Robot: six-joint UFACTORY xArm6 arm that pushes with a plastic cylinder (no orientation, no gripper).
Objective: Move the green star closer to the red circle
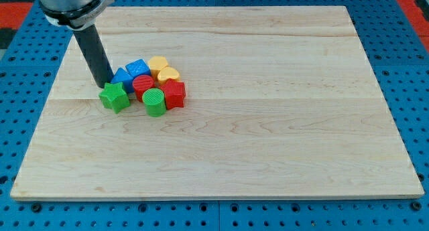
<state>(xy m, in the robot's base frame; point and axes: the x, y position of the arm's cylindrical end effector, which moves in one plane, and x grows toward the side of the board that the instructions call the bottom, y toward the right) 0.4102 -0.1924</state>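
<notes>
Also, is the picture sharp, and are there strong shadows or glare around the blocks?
Camera view: light is even and soft, with no glare on the wooden board; only faint shadows lie under the green star and red circle; the blocks look sharp; my tip, just above the star, is left of the blue block.

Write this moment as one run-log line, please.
my tip: touching green star block, upper left | red circle block: right of star, small gap

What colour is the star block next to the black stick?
Green. The star sits right beside my tip, seen in the camera view.
</notes>
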